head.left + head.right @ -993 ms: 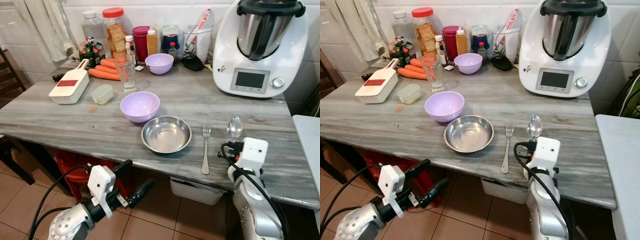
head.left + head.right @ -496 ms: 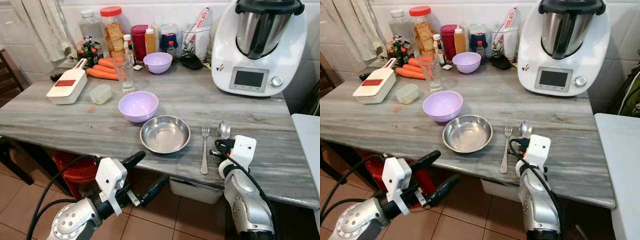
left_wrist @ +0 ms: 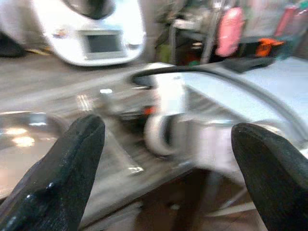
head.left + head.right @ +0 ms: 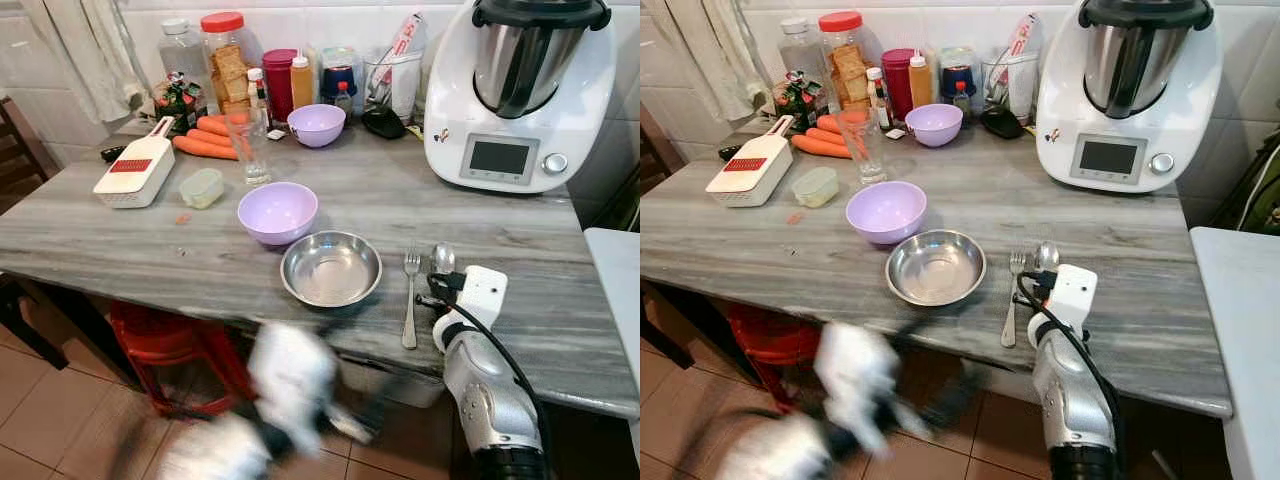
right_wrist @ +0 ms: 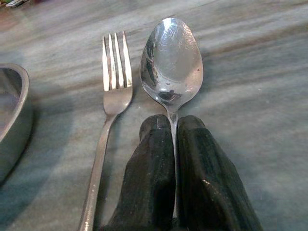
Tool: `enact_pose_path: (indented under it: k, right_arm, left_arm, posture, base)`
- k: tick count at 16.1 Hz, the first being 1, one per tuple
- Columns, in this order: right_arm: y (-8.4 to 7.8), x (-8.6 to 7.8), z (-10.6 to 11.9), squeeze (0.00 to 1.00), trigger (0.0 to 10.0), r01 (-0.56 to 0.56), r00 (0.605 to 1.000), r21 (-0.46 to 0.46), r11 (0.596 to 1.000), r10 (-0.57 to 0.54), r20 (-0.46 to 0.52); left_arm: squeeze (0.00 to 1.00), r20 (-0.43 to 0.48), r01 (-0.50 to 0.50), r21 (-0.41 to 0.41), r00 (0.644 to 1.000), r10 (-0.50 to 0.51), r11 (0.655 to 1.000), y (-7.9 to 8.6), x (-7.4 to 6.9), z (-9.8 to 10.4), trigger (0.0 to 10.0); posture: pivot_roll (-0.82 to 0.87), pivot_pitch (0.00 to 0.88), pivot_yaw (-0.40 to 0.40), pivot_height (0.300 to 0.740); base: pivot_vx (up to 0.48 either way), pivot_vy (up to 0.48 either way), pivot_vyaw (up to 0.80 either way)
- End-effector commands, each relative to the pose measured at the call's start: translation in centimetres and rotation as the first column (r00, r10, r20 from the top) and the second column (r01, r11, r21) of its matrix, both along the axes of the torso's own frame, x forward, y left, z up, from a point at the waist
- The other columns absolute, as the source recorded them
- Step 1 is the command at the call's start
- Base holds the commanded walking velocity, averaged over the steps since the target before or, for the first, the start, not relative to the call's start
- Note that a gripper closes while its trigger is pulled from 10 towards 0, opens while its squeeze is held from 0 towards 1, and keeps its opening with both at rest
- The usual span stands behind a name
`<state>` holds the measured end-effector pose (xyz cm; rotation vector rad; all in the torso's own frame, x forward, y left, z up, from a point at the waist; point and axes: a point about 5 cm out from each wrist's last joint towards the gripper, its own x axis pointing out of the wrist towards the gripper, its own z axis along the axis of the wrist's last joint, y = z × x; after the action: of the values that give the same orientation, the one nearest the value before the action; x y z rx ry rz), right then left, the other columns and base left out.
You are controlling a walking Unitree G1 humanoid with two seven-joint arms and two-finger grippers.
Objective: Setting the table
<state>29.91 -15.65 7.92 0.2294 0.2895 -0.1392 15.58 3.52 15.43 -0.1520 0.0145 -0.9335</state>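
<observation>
Marble table (image 4: 150, 250): right gripper (image 5: 172, 126) is clamping spoon (image 5: 172, 62) at fork's (image 5: 113, 82) three o'clock; left gripper (image 3: 163, 144), seemingly moving, jaws apart.

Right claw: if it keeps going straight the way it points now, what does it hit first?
Probably nothing close. The right claw is shut on the spoon, pointing across bare table beside the fork. The food processor stands roughly ahead, but depth and alignment are unclear.

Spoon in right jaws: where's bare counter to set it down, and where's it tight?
Bare marble lies right of the fork, out to the counter edge below the food processor; the spoon hangs there. More free space in front of the grater. Crowded along the back wall: jars, carrots, small bowl.
</observation>
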Motion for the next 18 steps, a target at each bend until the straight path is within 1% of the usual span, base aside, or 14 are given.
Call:
enact_pose_path:
  k: [1,2,4,5,6,8,9,10,11,12,14,15,17,18]
  right_arm:
    - [0.4,0.2,-0.3,0.0,10.0,-0.015,1.0,0.008,1.0,0.015,-0.018]
    - [0.4,0.3,-0.3,0.0,10.0,-0.015,1.0,0.003,1.0,0.015,-0.02]
    - [0.4,0.4,-0.3,0.0,10.0,-0.019,1.0,0.0,1.0,0.019,-0.021]
    - [0.4,0.5,-0.3,0.0,10.0,-0.02,1.0,0.0,1.0,0.02,-0.021]
    - [0.4,0.5,-0.3,0.0,10.0,-0.02,1.0,0.0,1.0,0.02,-0.021]
    - [0.4,0.5,-0.2,0.0,10.0,-0.019,1.0,-0.001,1.0,0.019,-0.021]
    - [0.3,0.4,-0.2,0.0,10.0,-0.017,1.0,-0.002,1.0,0.017,-0.021]
    - [0.2,0.4,-0.2,0.0,10.0,-0.013,1.0,-0.003,1.0,0.013,-0.019]
    - [0.0,0.3,-0.2,0.0,10.0,-0.007,1.0,-0.006,1.0,0.007,-0.018]
    - [-0.1,0.2,-0.3,0.0,10.0,-0.003,1.0,-0.007,1.0,0.003,-0.019]
    - [-0.2,0.0,-0.4,0.0,10.0,0.0,1.0,-0.009,1.0,0.0,-0.021]
    - [-0.3,0.0,-0.5,0.0,10.0,0.003,1.0,-0.009,1.0,-0.003,-0.022]
    - [-0.4,0.0,-0.5,0.0,10.0,0.003,1.0,-0.012,1.0,-0.004,-0.022]
    - [-0.5,0.0,-0.4,0.0,10.0,0.005,1.0,-0.014,1.0,-0.006,-0.021]
  left_arm:
    - [0.0,0.002,0.002,0.024,1.0,-0.002,1.0,-1.5,-1.0,0.3,10.0]
    - [0.0,-0.003,0.008,0.025,1.0,-0.008,1.0,-2.8,-1.7,0.4,10.0]
    - [0.0,-0.021,0.002,0.059,1.0,-0.001,0.998,-7.6,-4.2,0.6,10.0]
    - [0.0,-0.017,-0.011,0.075,1.0,0.012,0.997,-8.8,-4.8,0.8,10.0]
    - [0.0,-0.014,-0.03,0.081,0.999,0.031,0.996,-9.3,-5.0,0.9,10.0]
    - [0.0,0.037,-0.21,0.121,0.978,0.207,0.97,-10.1,-4.0,1.2,10.0]
    - [0.0,0.037,-0.253,0.118,0.967,0.25,0.96,-9.9,-3.9,1.3,10.0]
    - [0.0,0.047,-0.327,0.111,0.945,0.323,0.939,-8.8,-3.5,1.5,10.0]
    - [0.0,0.015,-0.39,0.356,0.911,0.412,0.849,5.4,8.8,-8.0,10.0]
    - [0.0,0.018,-0.57,0.273,0.808,0.588,0.775,15.9,13.7,-6.7,10.0]
    - [0.0,0.016,-0.617,0.269,0.771,0.637,0.74,17.1,14.3,-6.5,10.0]
    - [0.0,0.044,-0.652,0.289,0.741,0.67,0.701,17.9,14.7,-6.2,10.0]
    - [0.0,0.056,-0.663,0.296,0.731,0.68,0.687,18.2,15.3,-6.0,10.0]
    - [0.0,0.053,-0.658,0.282,0.738,0.673,0.699,18.1,15.4,-5.7,10.0]
  posture:
    - [-0.07,0.0,0.07,0.74]
    - [-0.07,0.0,0.07,0.74]
    - [-0.07,0.0,0.062,0.74]
    - [-0.07,0.0,0.062,0.74]
    - [-0.07,0.0,0.062,0.74]
    - [-0.08,0.0,0.058,0.74]
    - [-0.08,0.0,0.058,0.74]
    - [-0.09,0.0,0.062,0.74]
    - [-0.09,0.0,0.062,0.74]
    - [-0.09,0.0,0.065,0.74]
    - [-0.09,0.0,0.065,0.74]
    - [-0.09,0.0,0.065,0.74]
    - [-0.09,0.0,0.065,0.74]
    - [-0.09,0.0,0.064,0.74]
  base:
    - [0.0,0.0,0.0]
    - [0.0,0.0,0.0]
    - [0.0,0.0,0.0]
    - [0.0,0.0,0.0]
    - [0.0,0.0,0.0]
    - [0.0,0.0,0.0]
    - [0.0,0.0,0.0]
    - [0.0,0.0,0.0]
    - [0.0,0.0,0.0]
    - [0.0,0.0,0.0]
    - [0.0,0.0,0.0]
    - [0.0,0.0,0.0]
    - [0.0,0.0,0.0]
    - [0.0,0.0,0.0]
